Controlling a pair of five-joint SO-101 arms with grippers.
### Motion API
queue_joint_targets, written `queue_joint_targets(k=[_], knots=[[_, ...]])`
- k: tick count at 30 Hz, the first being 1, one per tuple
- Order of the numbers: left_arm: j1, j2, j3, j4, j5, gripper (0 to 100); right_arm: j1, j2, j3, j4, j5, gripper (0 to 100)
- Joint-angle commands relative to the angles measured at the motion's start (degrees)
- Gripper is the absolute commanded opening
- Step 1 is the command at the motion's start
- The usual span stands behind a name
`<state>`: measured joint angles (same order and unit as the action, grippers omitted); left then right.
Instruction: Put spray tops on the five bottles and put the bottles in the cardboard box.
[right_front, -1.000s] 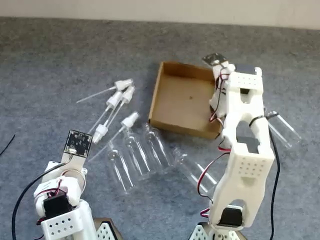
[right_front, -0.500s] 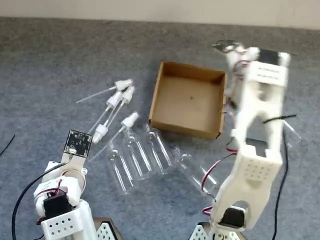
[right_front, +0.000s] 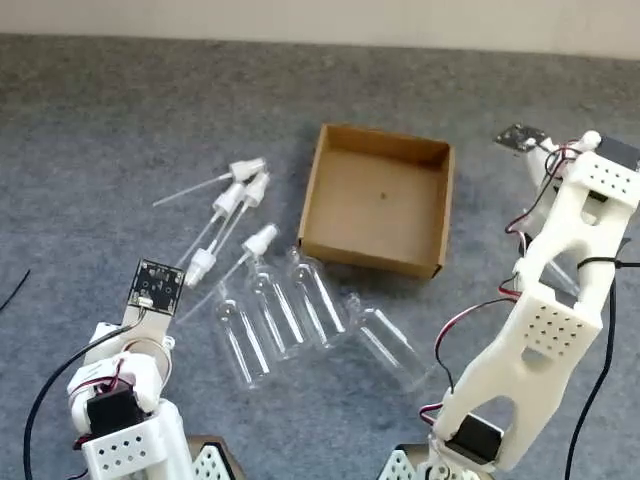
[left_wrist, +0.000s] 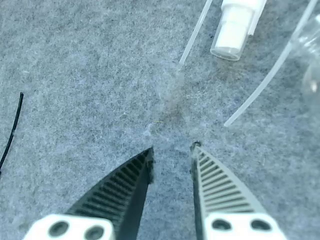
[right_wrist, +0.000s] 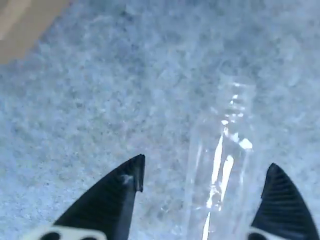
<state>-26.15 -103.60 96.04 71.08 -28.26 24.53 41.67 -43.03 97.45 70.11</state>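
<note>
Bottles (right_front: 278, 315) five, spray tops (right_front: 228, 200) five, cardboard box (right_front: 365, 262) one, left gripper (left_wrist: 172, 150) parted, right gripper (right_wrist: 206, 162) spread wide.

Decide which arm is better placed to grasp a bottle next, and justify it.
Right, probably. The right gripper, open, hangs over a clear bottle. The left gripper, also open, is over bare carpet, short of a spray top.

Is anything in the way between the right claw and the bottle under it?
No, nothing visible. The open right gripper hangs straight above the bottle, which lies alone on the carpet.
</note>
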Motion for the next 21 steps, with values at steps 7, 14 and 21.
queue_joint_targets(k=[7, 14, 21], knots=[[-0.66, -0.04, 1.1, -0.79, -0.44, 12, 0.57, 4.0, -2.77, -5.14, 0.0, 29.0], [-0.66, -0.04, 1.1, -0.79, -0.44, 12, -0.31, 4.53, -2.77, -5.14, -7.12, 12.4], [-0.66, -0.31, 1.1, -1.05, -0.44, 12, -0.4, 4.35, -2.77, -4.7, -18.55, 0.6]])
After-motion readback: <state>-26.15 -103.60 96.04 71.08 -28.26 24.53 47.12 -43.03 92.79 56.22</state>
